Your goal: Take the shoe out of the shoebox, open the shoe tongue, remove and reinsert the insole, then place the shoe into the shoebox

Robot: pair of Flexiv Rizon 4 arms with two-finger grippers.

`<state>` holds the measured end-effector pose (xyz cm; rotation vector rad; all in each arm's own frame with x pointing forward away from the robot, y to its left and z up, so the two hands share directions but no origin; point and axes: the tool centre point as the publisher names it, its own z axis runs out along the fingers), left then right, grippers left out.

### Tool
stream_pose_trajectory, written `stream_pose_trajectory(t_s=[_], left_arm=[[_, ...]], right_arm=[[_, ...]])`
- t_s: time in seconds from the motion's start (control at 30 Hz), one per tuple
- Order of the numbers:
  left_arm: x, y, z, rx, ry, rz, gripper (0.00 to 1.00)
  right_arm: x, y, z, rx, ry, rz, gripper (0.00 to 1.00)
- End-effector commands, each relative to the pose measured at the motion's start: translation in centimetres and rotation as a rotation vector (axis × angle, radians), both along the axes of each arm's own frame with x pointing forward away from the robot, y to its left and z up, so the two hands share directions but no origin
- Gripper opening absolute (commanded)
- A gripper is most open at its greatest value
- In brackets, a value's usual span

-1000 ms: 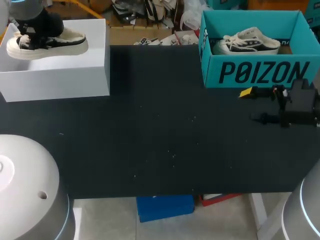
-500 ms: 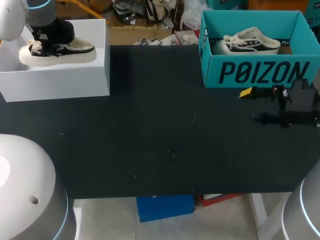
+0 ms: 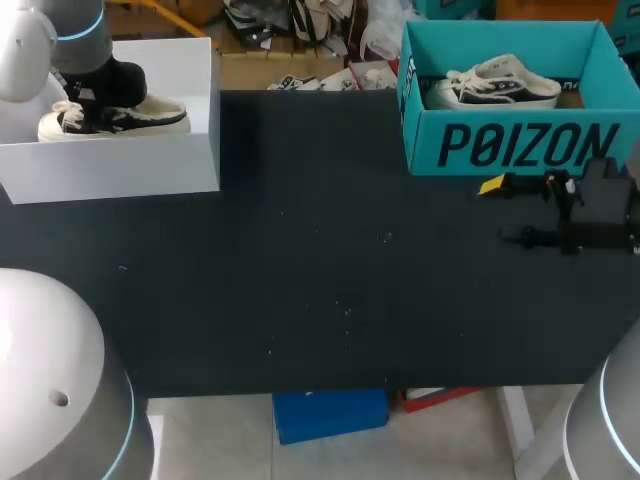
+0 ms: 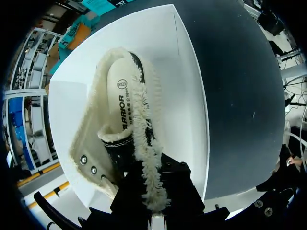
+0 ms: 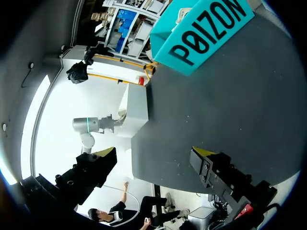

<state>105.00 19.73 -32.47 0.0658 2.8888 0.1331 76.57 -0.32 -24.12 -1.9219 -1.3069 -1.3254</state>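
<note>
Black and cream fleece-lined shoe (image 3: 130, 120) sits inside the open white cardboard shoebox (image 3: 120, 165) at the far left corner of the black worktop (image 3: 320, 290). It is sole down, opening up, and its lower part is hidden behind the box's front wall. The left arm (image 3: 70, 30) comes down into the box from above. The left gripper (image 3: 85, 100) is on the lace end of the shoe.

Left wrist view: left gripper (image 4: 149, 189) has its black fingers closed narrow on the shoe (image 4: 120, 120), pinching the fleecy rim beside the metal eyelets. Its yellow tips are hidden under the fleece. The cream insole (image 4: 120, 98) lies flat inside the shoe. The white box wall (image 4: 187, 96) runs just beside the shoe, with the worktop (image 4: 240, 86) beyond it.

Open teal cardboard box (image 3: 520, 145) stands at the far right corner of the worktop and holds a white low sneaker (image 3: 500, 85) lying inside it. The right gripper (image 3: 510, 210) hangs over the worktop near the right edge, just in front of the teal box and apart from it. Its fingers are spread wide and hold nothing.

Right wrist view: right gripper (image 5: 156, 153) has both fingers far apart with bare worktop (image 5: 230, 110) between them. The teal box (image 5: 201, 33) is ahead of it. The white shoebox (image 5: 136, 115) and the left arm (image 5: 93, 125) are at the far end of the worktop, well apart from it.
</note>
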Motion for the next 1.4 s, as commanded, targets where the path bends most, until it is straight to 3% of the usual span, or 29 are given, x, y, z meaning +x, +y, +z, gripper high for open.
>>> stream_pose_trajectory(t_s=[0.03, 0.4, 0.5, 0.63, 0.83, 1.07, 1.23, 1.4], left_arm=[[0.4, 0.8, -1.2, -0.014, 0.003, -0.001, 0.0], [0.6, 2.0, -3.3, -0.027, 0.02, 0.017, 0.0], [0.8, 1.9, -3.3, -0.036, 0.022, 0.011, 0.22], [1.0, 1.9, -3.2, -0.039, 0.023, 0.006, 0.31], [1.6, 1.3, -1.8, -0.045, 0.012, -0.004, 0.24], [1.5, -0.2, 1.5, -0.044, 0.001, -0.012, 0.29], [0.5, -1.9, 4.4, -0.059, 0.019, -0.002, 0.5], [-1.5, -4.2, 7.4, -0.083, 0.029, 0.005, 1.0]], right_arm=[[0.0, 0.1, 0.0, -0.001, 0.001, -0.001, 1.0], [0.0, 0.1, 0.0, -0.001, 0.001, -0.001, 1.0], [0.0, 0.1, 0.0, -0.001, 0.001, -0.001, 1.0], [0.0, 0.1, 0.0, -0.001, 0.001, -0.001, 1.0], [0.0, 0.1, 0.0, -0.001, 0.001, -0.001, 1.0], [0.0, 0.1, 0.0, -0.001, 0.001, -0.001, 1.0], [0.0, 0.1, 0.0, -0.001, 0.001, -0.001, 1.0], [0.0, 0.1, 0.0, -0.001, 0.001, -0.001, 1.0]])
